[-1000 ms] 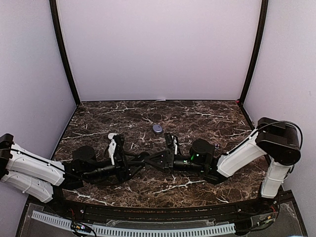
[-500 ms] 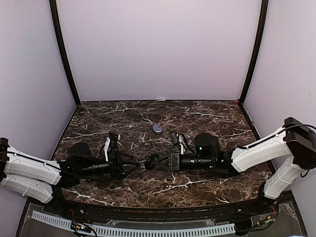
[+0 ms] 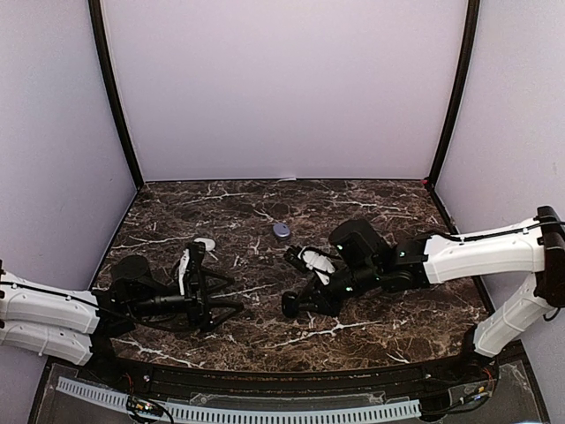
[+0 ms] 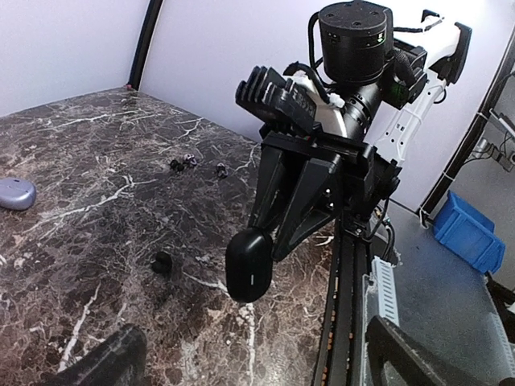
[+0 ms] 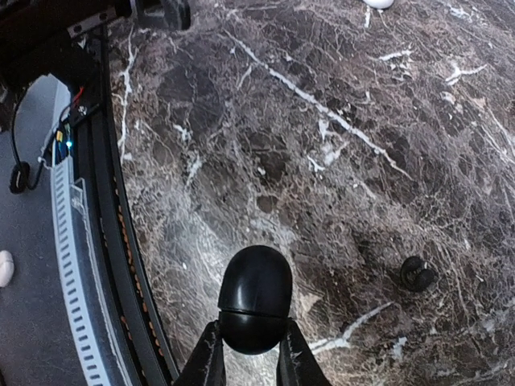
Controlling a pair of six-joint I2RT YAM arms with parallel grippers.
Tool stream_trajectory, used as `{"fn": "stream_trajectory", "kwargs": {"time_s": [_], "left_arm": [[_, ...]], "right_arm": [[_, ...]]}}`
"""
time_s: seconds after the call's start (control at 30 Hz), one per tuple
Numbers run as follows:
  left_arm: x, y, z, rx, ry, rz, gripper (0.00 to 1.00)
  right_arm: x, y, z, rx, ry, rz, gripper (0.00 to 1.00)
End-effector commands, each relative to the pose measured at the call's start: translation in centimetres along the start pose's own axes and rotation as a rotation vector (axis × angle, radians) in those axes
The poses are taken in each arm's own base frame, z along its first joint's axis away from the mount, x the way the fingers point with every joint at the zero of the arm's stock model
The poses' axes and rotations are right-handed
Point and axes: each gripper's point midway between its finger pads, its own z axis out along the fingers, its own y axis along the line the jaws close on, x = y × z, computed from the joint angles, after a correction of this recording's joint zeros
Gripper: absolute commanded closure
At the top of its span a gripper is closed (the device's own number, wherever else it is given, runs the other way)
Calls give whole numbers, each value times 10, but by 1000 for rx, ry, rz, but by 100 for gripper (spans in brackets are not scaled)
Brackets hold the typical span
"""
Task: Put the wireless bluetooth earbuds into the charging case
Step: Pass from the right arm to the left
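On the marble table (image 3: 177, 203) you have very little of the job finished, as far as these views show. Your right arm (image 3: 477, 256) reaches in low across the middle, and the right gripper (image 5: 251, 354) is pinched narrow on the black case (image 5: 255, 293), holding it by its lower end well above the surface. The seam round that case looks closed, so I judge the lid is not yet open and nothing is going in until it is. Your left gripper (image 4: 253, 358) hangs low at the left, spread wide and carrying nothing, facing the held case.

Two other cases lie apart from the work. The purple case (image 3: 281, 230) sits toward the back at the centre, and the white case (image 3: 205, 244) sits just beyond your left gripper. Both look shut.

The black earbud (image 5: 418, 273) lies loose on the marble, near the held case but not touching it. Three tiny buds (image 4: 181, 163) lie farther off, close to each other, also loose. So you have opening, picking and seating all left to do.

You cannot see inside any case, so whether a bud is already seated is unknown. The far buds are too small to give a colour. In the left wrist view, only the blurred tips of your left fingers (image 4: 113, 362) show at the bottom edge.
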Motion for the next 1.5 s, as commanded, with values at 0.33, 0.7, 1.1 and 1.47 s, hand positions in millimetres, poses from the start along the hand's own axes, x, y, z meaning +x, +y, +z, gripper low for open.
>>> {"fn": "stream_trajectory", "kwargs": {"time_s": [0.33,0.7,1.1,1.47], "left_arm": [[36,3,30,88,211,188,6],[47,-6,52,229,166,384,13],[50,-10,77,332,206,434,28],[49,-17,80,387,194,426,44]], "right_arm": [[37,-24,-8,137,345,-53,90],[24,-12,0,96,246,-190,88],[-14,33,-8,-32,71,-321,85],[-19,33,-2,-22,59,-335,86]]}}
